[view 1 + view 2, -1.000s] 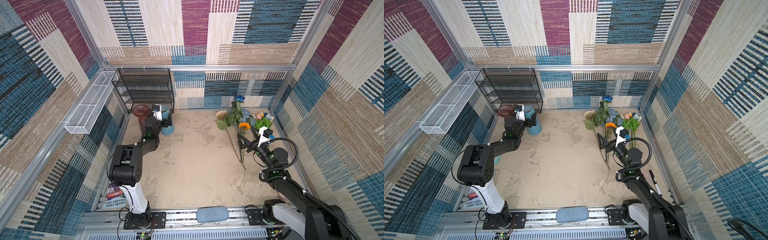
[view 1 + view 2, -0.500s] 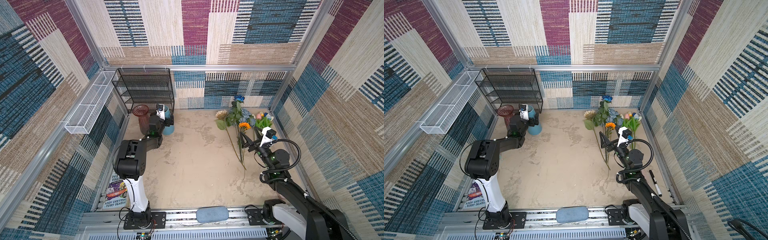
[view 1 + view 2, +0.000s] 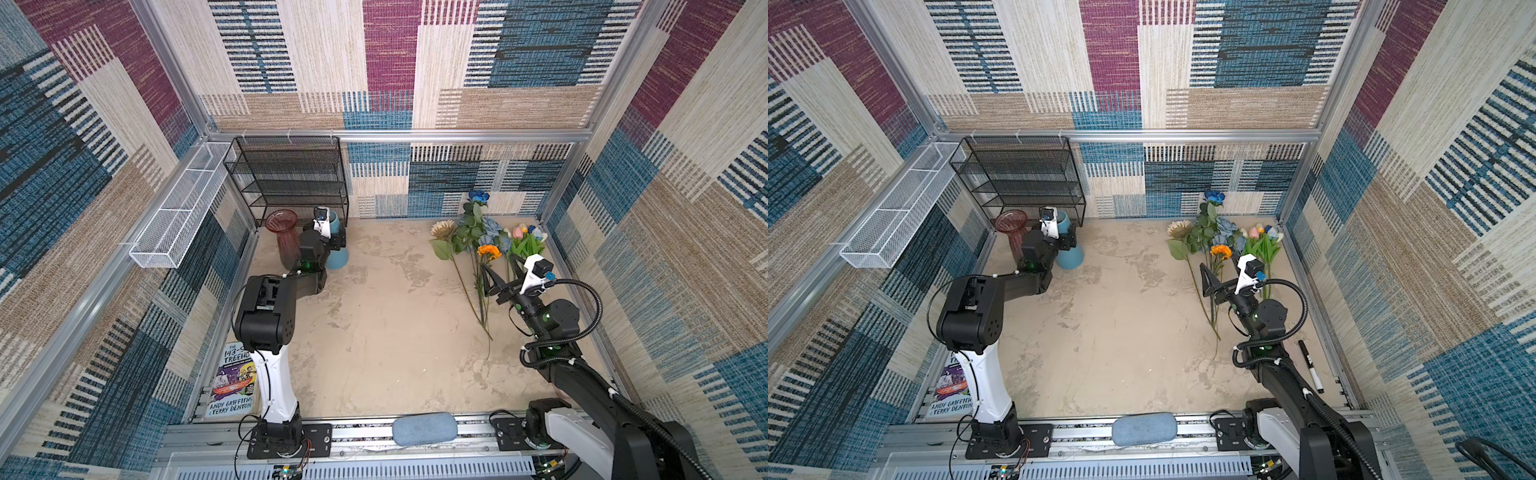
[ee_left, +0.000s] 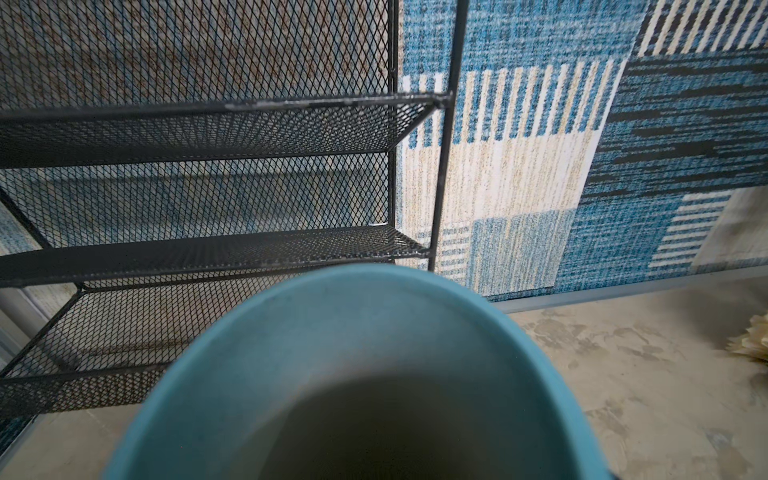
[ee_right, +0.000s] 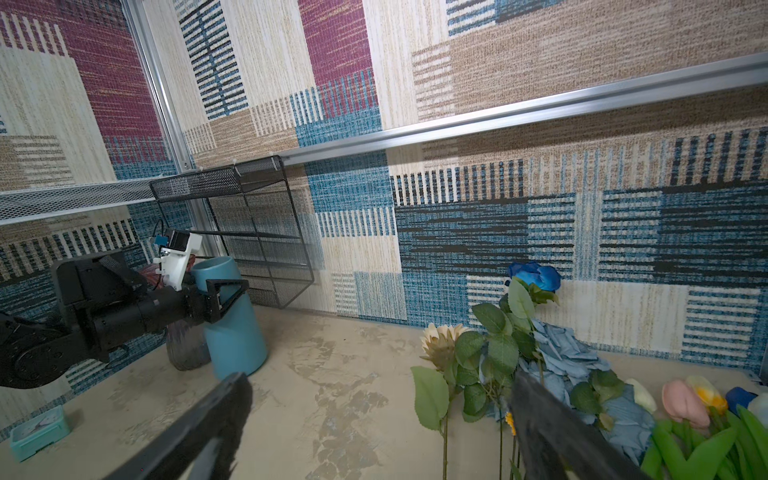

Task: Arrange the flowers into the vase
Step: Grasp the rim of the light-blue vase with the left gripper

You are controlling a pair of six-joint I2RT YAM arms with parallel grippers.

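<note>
In both top views nothing of the task was done. The flowers (image 3: 469,232) lay flat in a bunch on the desk (image 3: 374,332) at the right of the frame, blooms toward the back wall. No stem stood in any vase. The blue vase (image 3: 338,259) stood upright at the back left, just beside a maroon glass vase (image 3: 282,232) and in front of a black mesh rack (image 3: 291,178). The left tool (image 3: 334,237) was at the blue vase's upper part. The right tool (image 3: 502,270) hovered over the stems, spread open and empty. A white wire basket (image 3: 178,216) hung on the left wall and a book (image 3: 232,382) lay by the left arm's base. In a top view a marker (image 3: 1310,365) lay near the right arm.

In the left wrist view the blue vase's mouth (image 4: 332,332) filled the near field, empty inside, with the rack close behind. No fingers showed.

In the right wrist view one finger of the left tool (image 5: 224,291) lay against the vase wall and the other was hidden, so I cannot tell whether it gripped. The right tool's fingers (image 5: 208,415) stood wide apart with nothing between them.

Every flower was left to place. The vase stood well apart from the bunch, and the rack and glass vase crowded it. The overlapping leaves would likely drag neighbouring stems along.
</note>
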